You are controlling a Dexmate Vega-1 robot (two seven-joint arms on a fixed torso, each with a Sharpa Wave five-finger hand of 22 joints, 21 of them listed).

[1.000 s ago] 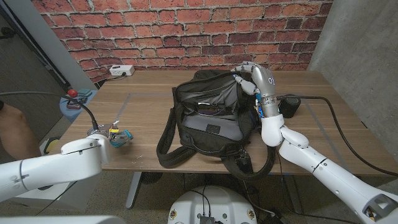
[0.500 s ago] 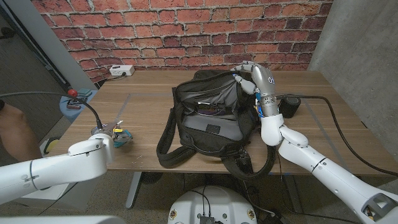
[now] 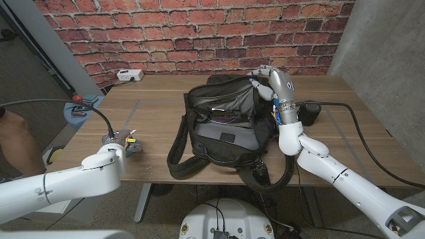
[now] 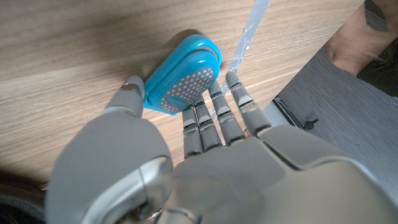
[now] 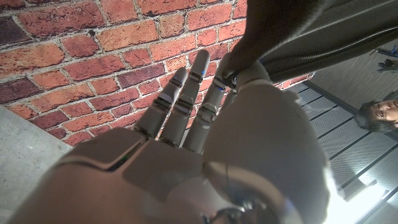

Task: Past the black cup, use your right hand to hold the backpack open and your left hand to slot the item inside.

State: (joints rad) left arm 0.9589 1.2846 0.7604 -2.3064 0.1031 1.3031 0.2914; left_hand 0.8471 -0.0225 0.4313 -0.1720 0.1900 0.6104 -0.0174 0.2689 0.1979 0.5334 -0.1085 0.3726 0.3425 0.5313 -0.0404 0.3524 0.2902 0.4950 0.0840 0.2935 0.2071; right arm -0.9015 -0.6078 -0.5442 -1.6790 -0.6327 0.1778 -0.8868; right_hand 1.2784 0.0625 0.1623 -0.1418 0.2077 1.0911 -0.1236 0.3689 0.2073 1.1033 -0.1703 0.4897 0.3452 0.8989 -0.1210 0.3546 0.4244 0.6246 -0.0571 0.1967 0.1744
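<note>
The backpack [image 3: 226,129] sits mid-table [image 3: 159,106], reaching the front edge; the right hand [image 3: 269,81] is at its rear right rim; the left hand [image 3: 119,143] is near the front left edge, on a small case [image 4: 183,74]; a power strip [image 3: 129,75] lies at the back left edge.

In front of me: a matt wood-grain table [image 3: 159,99] carries a black backpack [image 3: 222,129] of woven cloth with a grey fabric lining. My left hand [image 4: 180,155], in smooth grey plastic with a slight sheen, touches a glossy blue plastic item [image 4: 183,74] with a dotted, textured face. My right hand [image 3: 269,79] has glossy white and grey shells. Behind stands a rough red brick wall [image 3: 192,33].
</note>
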